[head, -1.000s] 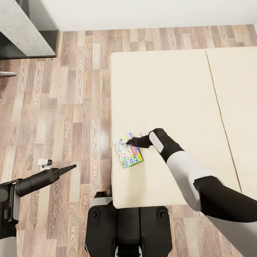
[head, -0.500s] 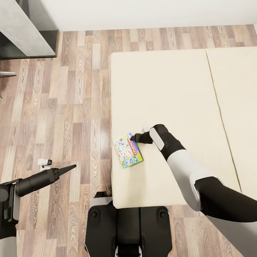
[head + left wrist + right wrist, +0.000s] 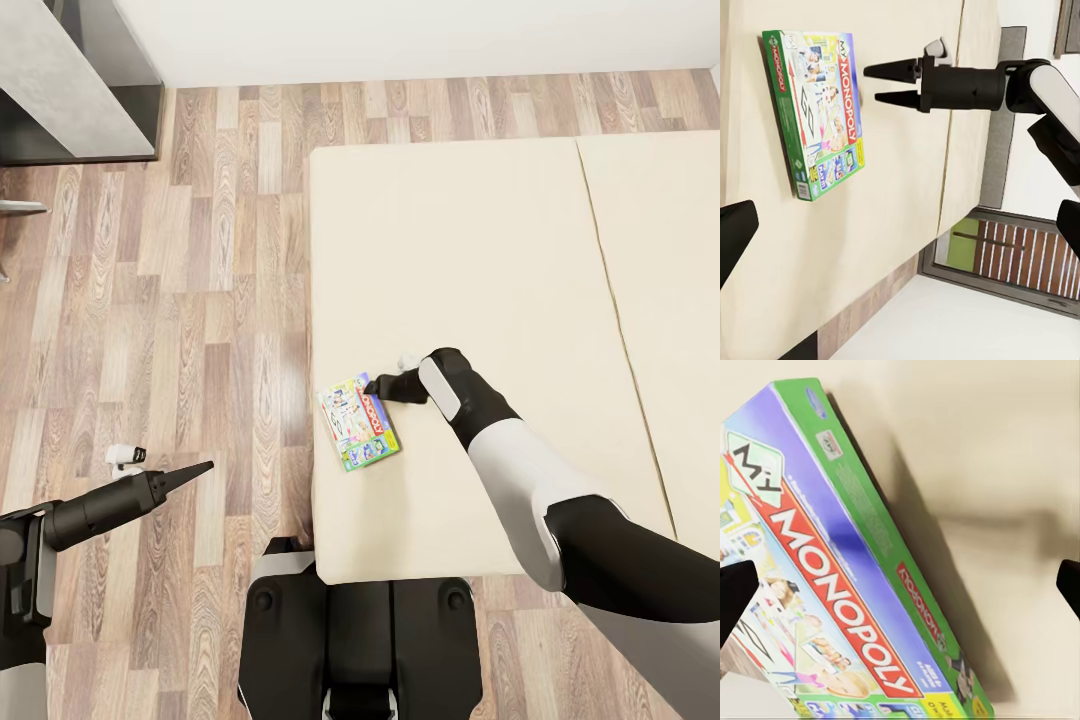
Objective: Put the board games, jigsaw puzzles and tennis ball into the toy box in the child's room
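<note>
One board game [image 3: 359, 421] is lying flat on the bed [image 3: 480, 250] near its left edge, a green Monopoly box. My right claw [image 3: 372, 385] is hovering just beside the box's far right corner, jaws parted and holding nothing, so the box is sitting just ahead and to the left of the tips. Its long axis is running roughly toward and away from me. My left claw [image 3: 203, 467] is hanging over the floor, well apart; whether it is clenched I cannot tell. Two claws, one box.
</note>
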